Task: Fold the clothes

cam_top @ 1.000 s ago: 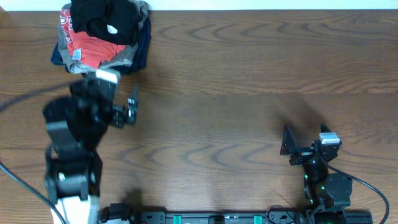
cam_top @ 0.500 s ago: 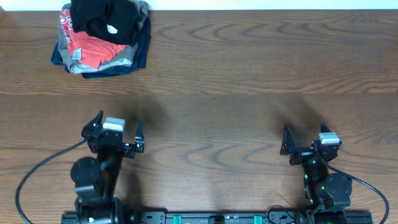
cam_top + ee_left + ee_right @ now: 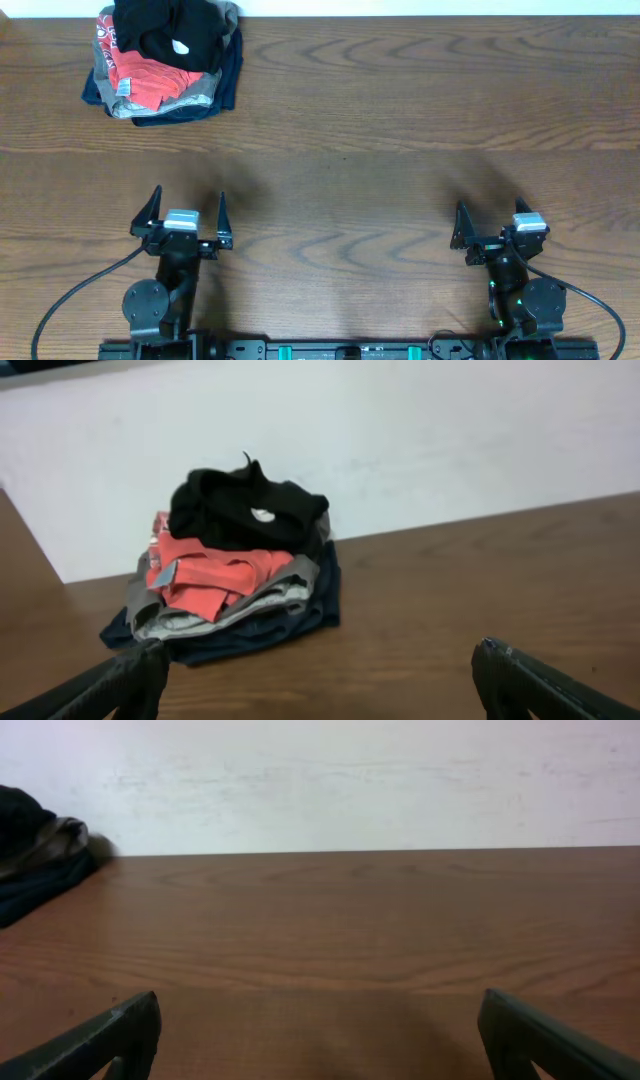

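- Where the wooden table (image 3: 400, 120) reaches its far-left corner, a pile of folded garments (image 3: 165, 88) is stacked.
- The black top (image 3: 170, 28) is seen bunched on that pile, white mark upward.
- The left gripper (image 3: 188, 195) is held spread wide at the near left, grasping nothing.
- The right gripper (image 3: 490, 208) is likewise spread and unladen, near right.

The crumpled black soft-fabric top (image 3: 240, 510) hides most of the folded red shirt (image 3: 205, 575), grey garment (image 3: 265, 598) and navy garment (image 3: 275, 628) under it; its white logo mark (image 3: 262, 514) is too small to read. The right wrist view's left edge cuts that pile (image 3: 35, 865). Bottom edges crop the fingers (image 3: 545, 682) of the left gripper (image 3: 320, 652) and right gripper (image 3: 320, 998).
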`<state>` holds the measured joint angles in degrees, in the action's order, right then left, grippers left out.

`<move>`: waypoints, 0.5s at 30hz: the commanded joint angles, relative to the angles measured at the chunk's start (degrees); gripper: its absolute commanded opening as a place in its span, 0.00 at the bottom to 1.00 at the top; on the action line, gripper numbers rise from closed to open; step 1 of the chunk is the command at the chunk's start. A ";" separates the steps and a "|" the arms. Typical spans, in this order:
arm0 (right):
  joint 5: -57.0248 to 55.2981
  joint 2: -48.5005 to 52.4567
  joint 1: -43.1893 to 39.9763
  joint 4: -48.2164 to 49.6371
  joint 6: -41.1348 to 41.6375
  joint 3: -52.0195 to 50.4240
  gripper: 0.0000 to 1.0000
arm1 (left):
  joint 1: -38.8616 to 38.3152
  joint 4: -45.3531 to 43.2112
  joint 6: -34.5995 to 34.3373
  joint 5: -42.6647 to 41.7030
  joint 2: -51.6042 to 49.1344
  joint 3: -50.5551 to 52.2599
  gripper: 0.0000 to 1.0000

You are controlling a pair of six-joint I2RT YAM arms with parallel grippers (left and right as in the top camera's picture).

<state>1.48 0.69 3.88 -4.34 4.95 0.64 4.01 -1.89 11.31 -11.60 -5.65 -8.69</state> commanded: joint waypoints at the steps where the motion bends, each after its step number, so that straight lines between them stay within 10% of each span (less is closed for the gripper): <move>1: -0.15 -0.42 -0.87 0.11 -0.76 -0.28 0.99 | -0.24 -0.42 -1.14 0.74 2.64 1.36 0.98; 15: -0.15 -0.42 -0.87 0.11 -0.76 -0.28 0.99 | -0.24 -2.82 -3.23 0.76 5.55 5.27 0.98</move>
<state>1.50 0.69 3.88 -4.34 4.95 0.64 4.01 -3.95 9.78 -11.57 -0.73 -4.47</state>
